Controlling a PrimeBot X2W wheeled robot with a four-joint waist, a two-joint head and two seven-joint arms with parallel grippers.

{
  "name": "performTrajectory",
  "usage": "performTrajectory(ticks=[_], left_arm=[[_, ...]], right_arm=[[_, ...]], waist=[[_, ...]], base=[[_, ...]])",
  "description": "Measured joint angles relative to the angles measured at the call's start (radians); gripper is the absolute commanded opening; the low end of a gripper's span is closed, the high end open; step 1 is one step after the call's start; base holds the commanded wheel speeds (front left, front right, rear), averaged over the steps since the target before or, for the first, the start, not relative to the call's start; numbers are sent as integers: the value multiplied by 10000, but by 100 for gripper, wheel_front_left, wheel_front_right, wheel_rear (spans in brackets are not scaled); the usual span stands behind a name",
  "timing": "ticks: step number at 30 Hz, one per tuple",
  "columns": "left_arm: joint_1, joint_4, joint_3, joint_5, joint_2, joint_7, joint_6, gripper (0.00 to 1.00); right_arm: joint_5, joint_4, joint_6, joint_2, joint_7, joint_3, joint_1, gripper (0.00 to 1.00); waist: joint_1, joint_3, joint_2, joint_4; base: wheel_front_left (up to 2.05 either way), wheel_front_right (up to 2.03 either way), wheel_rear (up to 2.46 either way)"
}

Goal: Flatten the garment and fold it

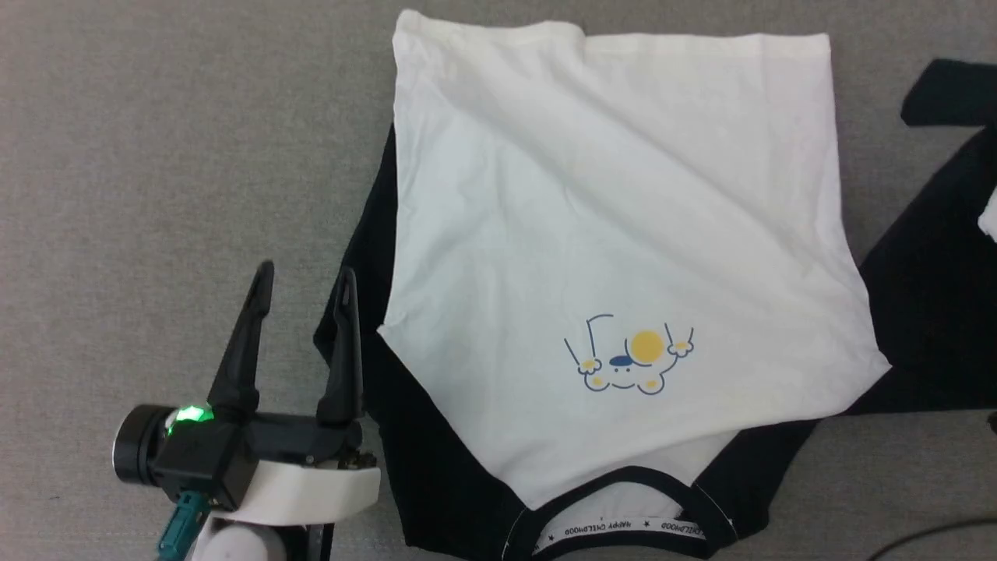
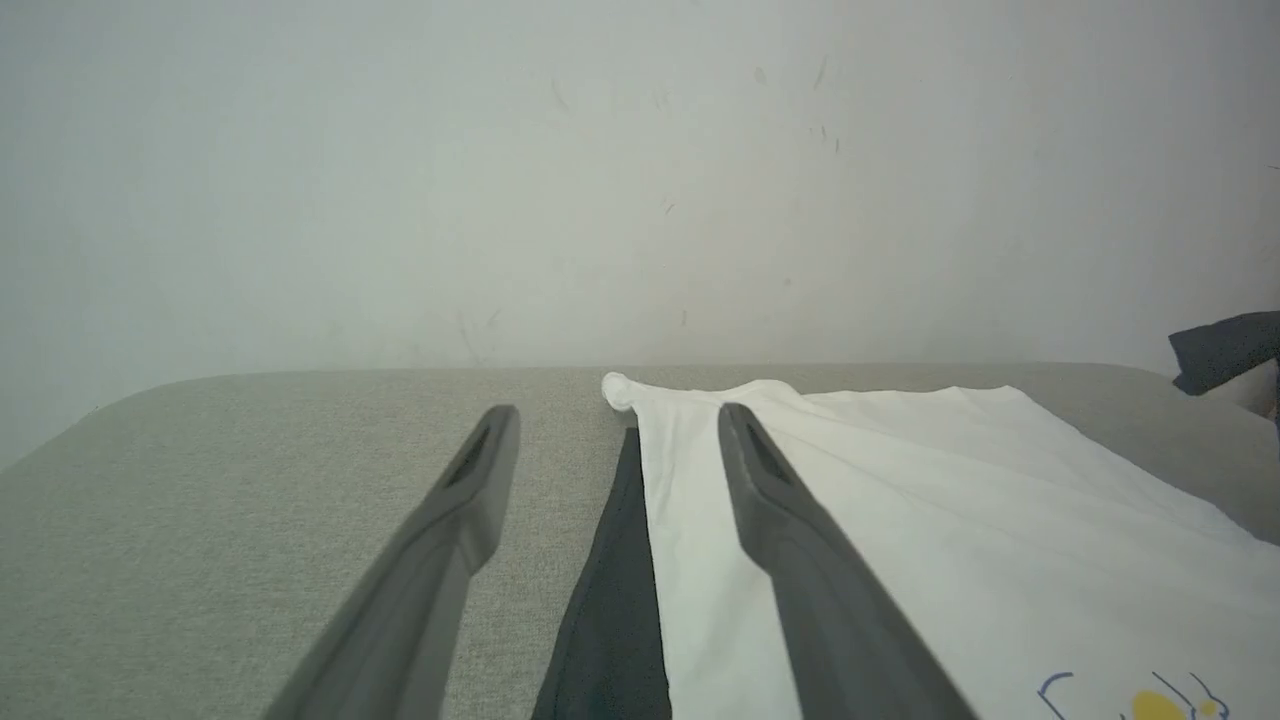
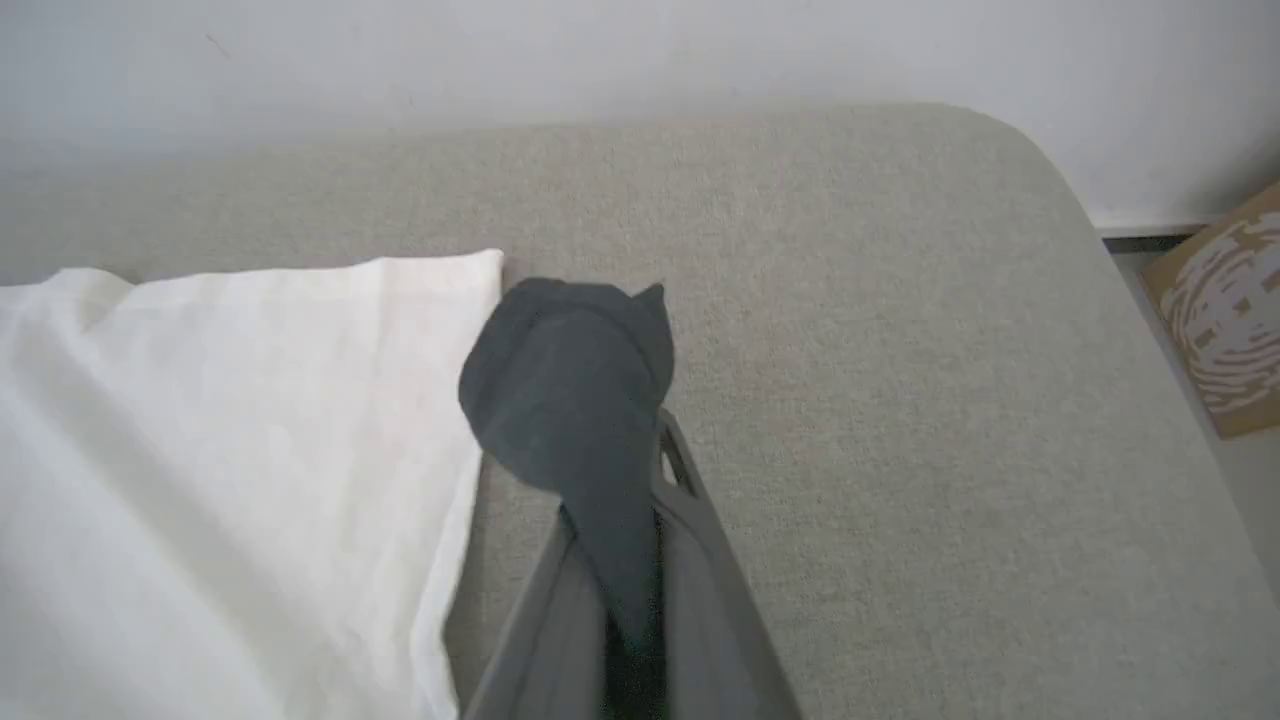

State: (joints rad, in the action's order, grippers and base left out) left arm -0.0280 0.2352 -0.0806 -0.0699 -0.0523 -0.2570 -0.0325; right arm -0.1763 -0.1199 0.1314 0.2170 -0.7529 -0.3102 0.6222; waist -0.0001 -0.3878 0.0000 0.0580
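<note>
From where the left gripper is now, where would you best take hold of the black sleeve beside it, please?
I'd pinch the sleeve at its outer edge, bringing the left gripper in from the robot's left: the white body overlies its inner side, leaving a flat strip.

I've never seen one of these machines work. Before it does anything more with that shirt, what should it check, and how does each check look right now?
1. Right claw grips the right sleeve: ok, black cloth is pinched between its closed fingers.
2. Left claw free to grab: ok, it is open, holds nothing and sits beside the shirt.
3. White body flat: not ok, long diagonal creases cross it.
4. Left sleeve spread out: not ok, it is mostly tucked under the white body.
5. Whole shirt inside the head view: not ok, its right side and collar run off the picture's edges.
</note>
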Motion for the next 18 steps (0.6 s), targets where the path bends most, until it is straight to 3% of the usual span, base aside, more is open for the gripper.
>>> performTrajectory(ticks=[11,18], left_arm=[[1300,-121,150,134,0,0,336,100],[1735,-153,207,466,-42,0,353,100]], right_arm=[[-1327,2021,0,-255,-399,2456,-1368,0],[-1965,2330,0,-648,-476,4518,-2156,0]], waist=[[-1,1581,0,94],[-2,2274,0,301]], base=[[0,0,0],[0,0,0]])
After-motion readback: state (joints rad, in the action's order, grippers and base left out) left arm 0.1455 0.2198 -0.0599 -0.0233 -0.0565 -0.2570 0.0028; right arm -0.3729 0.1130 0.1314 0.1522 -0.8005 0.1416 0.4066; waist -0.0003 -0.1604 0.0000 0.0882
